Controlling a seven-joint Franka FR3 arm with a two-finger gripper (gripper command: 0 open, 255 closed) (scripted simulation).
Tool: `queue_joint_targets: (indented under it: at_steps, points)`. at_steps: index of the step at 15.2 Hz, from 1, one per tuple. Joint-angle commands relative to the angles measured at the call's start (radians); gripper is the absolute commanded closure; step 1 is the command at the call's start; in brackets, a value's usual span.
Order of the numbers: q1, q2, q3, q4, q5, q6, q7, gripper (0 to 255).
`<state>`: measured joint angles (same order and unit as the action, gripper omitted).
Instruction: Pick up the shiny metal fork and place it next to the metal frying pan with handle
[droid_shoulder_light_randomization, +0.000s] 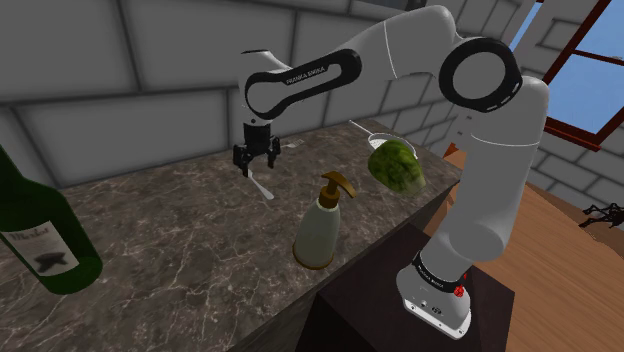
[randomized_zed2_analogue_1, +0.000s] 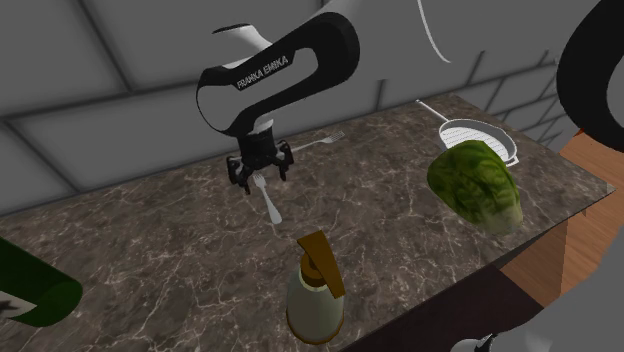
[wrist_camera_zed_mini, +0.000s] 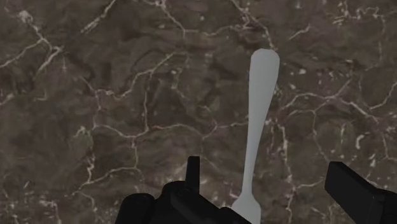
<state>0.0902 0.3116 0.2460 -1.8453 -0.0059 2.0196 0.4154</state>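
**Pincer open over the fork, nothing lifted yet**

Here we are mid-counter (droid_shoulder_light_randomization: 150, 260). The pincer (randomized_zed2_analogue_1: 261, 176) hangs with its jaws spread wide, straddling the pale fork (wrist_camera_zed_mini: 257, 121) near its head. Neither finger touches it, so it grips nothing. The fork looks to lie flat on the marble, handle pointing away from the hand.

Trouble spots, closest first. The fork sits nearer one finger than the other, so closing could shove or twist it before it pinches. That thin, slick neck may well pivot or slip out on the lift. Then the carry: the leafy green head (randomized_zed2_analogue_1: 475, 185) sits right in front of the frying pan (randomized_zed2_analogue_1: 470, 128). A low swing could clip it, and the free room beside the pan looks tight. Set down too near the counter's far corner, the fork could slide off.

The count, front to back: one pump bottle (droid_shoulder_light_randomization: 322, 225), one green wine bottle (droid_shoulder_light_randomization: 45, 245), one fork, one leafy head, one pan. One thin pale sliver (randomized_zed2_analogue_1: 322, 143) lies just beyond the pincer; what it is, I can't tell.
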Motion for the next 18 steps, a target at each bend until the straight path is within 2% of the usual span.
queue_joint_targets:
  at_steps: [1,7,15,16,18]
  points:
    - [0.007,0.029,-0.001,0.019,-0.006,0.009,0.013,0]
    - [0.011,0.06,-0.004,-0.031,-0.014,0.089,0.018,0]
    - [0.011,0.06,-0.004,-0.031,-0.014,0.089,0.018,0]
    - [0.011,0.06,-0.004,-0.031,-0.014,0.089,0.018,255]
    - [0.011,0.06,-0.004,-0.031,-0.014,0.089,0.018,255]
